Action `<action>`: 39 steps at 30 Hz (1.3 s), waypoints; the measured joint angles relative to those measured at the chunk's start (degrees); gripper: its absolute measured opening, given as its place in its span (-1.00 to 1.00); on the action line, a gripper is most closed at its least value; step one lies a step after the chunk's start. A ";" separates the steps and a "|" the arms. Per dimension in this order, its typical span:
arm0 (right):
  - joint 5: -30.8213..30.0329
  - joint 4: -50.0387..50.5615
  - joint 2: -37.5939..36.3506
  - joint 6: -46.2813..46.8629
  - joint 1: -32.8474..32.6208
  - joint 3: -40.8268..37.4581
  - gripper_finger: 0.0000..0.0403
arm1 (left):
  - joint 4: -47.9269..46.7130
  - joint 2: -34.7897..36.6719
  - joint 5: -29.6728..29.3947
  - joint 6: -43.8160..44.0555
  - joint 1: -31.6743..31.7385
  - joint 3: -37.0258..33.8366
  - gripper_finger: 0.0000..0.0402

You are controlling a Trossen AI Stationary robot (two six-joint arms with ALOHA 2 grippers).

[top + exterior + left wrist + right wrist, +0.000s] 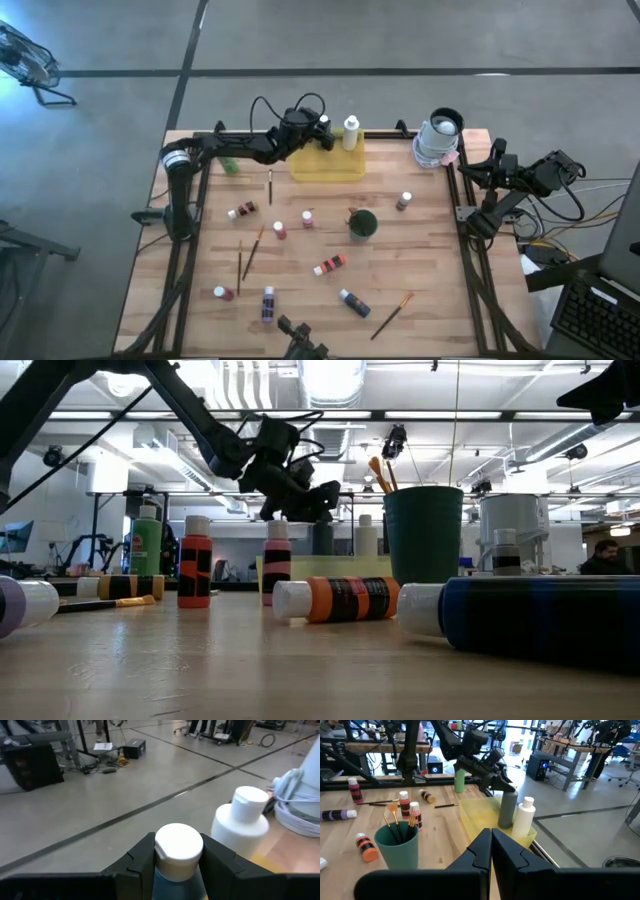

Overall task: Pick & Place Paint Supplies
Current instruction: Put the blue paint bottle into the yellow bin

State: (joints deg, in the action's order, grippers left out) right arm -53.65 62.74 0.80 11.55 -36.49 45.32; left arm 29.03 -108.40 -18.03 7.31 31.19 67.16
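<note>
Grey white-capped bottle (176,857) clamped between left gripper (177,865) fingers, over yellow tray (327,165); white bottle (240,822) just beside. Right gripper (490,851) closed, empty.

No words, brand names or numbers can be read anywhere in these views. The paint bottles (345,599) lying and standing on the table carry dark label bands, but whatever is printed on them cannot be made out. The white bottle (239,822) just beside the left gripper (177,860) shows only bare plastic.
</note>
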 joint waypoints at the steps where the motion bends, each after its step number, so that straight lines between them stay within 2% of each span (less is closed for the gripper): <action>1: -0.02 0.01 0.00 0.00 0.00 0.00 -0.96 | 0.52 -0.42 0.16 -0.08 -0.01 0.17 -0.38; 8: 0.00 0.00 -0.02 0.00 0.02 0.00 -0.96 | 1.32 -1.96 2.51 -0.08 -0.01 0.95 -0.38; 28: 0.00 0.00 0.00 -0.02 0.02 -0.02 -0.96 | 1.12 -2.19 2.61 -4.64 0.01 1.15 -0.38; 39: 0.00 0.00 0.00 0.00 0.01 0.00 -0.96 | 0.32 -2.10 1.89 -3.94 0.12 1.08 -0.38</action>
State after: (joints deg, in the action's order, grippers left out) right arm -53.65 62.74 0.80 11.55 -36.48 45.32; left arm 29.35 -110.50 -16.13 3.37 31.31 68.25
